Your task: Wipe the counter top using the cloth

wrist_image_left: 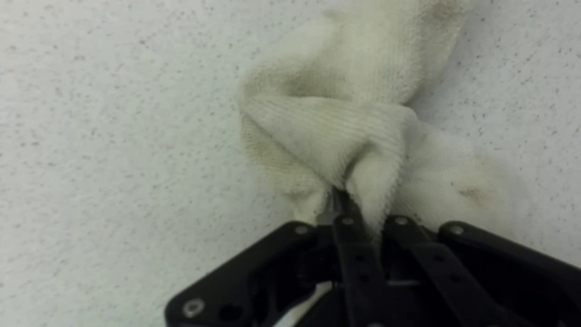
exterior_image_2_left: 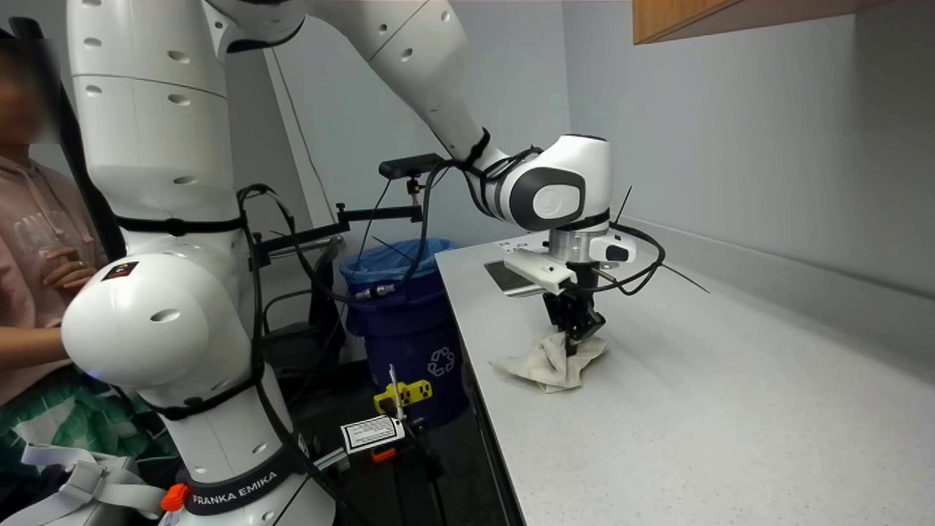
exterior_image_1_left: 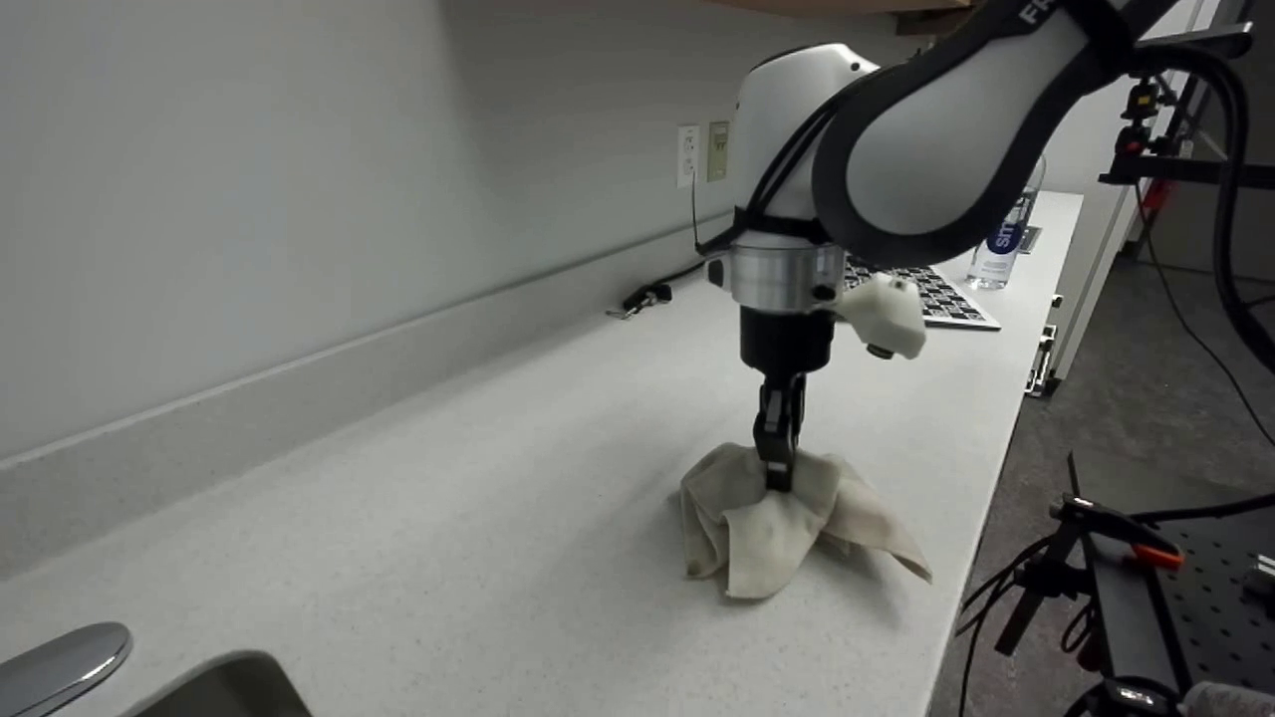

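Now the black 2-fingered gripper [exterior_image_1_left: 779,484] clamps the wrinkled cream fabric cloth [exterior_image_1_left: 769,543], which lies on the off-white speckled counter top [exterior_image_1_left: 468,538].

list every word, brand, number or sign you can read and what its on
"FRANKA EMIKA": black band low on the robot arm
"FR", cut off at the picture's edge: dark trim on the same arm
"sm", rest unclear: bottle
Recycling sign: blue bin
Too small to read: white tag; dark label on the arm
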You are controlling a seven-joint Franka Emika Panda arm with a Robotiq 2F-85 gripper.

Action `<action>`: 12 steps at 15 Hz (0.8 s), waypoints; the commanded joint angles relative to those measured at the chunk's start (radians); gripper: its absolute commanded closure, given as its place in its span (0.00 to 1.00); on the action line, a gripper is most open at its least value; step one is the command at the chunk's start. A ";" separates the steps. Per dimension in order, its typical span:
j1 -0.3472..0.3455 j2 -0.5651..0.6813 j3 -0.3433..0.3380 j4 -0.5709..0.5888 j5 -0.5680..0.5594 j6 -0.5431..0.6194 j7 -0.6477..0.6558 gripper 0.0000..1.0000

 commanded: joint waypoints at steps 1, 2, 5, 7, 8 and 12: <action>-0.040 -0.092 -0.010 -0.007 0.008 -0.049 -0.051 0.98; -0.048 -0.113 -0.013 -0.007 0.016 -0.062 -0.061 0.98; -0.062 -0.186 -0.023 -0.009 0.022 -0.122 -0.086 0.98; -0.064 -0.251 -0.029 -0.016 0.018 -0.181 -0.096 0.98; -0.063 -0.279 -0.034 -0.016 0.018 -0.213 -0.098 0.98; -0.058 -0.397 -0.052 -0.020 -0.002 -0.335 -0.098 0.98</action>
